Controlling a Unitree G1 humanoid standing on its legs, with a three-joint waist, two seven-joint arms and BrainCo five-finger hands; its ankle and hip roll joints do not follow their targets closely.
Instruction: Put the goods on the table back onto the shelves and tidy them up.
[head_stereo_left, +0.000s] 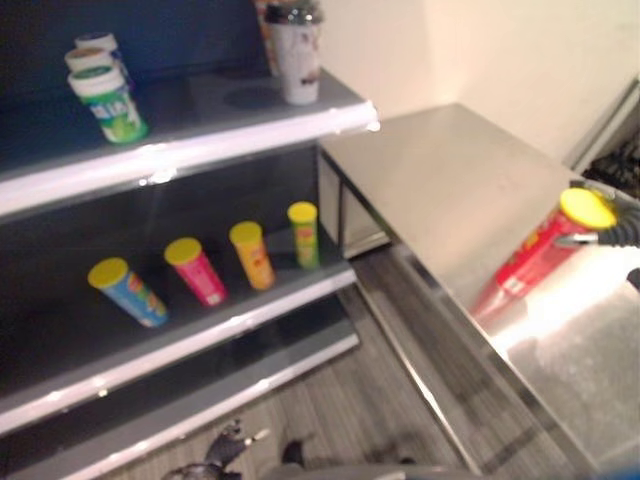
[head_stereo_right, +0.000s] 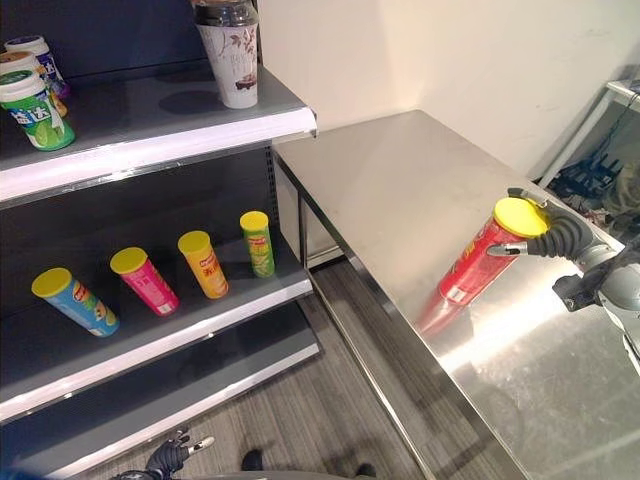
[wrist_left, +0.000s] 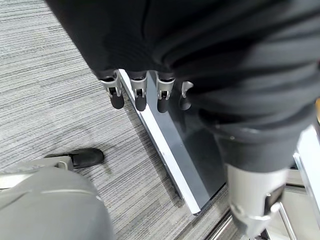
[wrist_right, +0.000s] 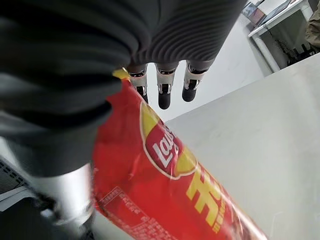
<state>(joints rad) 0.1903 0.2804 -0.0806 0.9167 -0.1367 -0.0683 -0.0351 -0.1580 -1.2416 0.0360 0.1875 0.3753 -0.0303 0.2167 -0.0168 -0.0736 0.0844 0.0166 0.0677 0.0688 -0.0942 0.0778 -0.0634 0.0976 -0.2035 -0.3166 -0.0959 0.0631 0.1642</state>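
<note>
Here the right hand (head_stereo_right: 556, 236) is open around the top of a red can (head_stereo_right: 480, 255) with a yellow lid, upright, its base on the steel table (head_stereo_right: 400, 190) at 3 o'clock. Left hand (head_stereo_right: 172, 455) hangs low at 7 o'clock, fingers relaxed. Middle shelf (head_stereo_right: 180, 335) at 9 o'clock carries blue can (head_stereo_right: 76, 300), pink can (head_stereo_right: 146, 280), orange can (head_stereo_right: 204, 264), green can (head_stereo_right: 258, 243), all upright

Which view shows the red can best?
The right eye view: the whole red can shows, upright on the table, yellow lid in the open right robot hand. The left eye view blurs it; the right wrist view shows its side close up.
</note>
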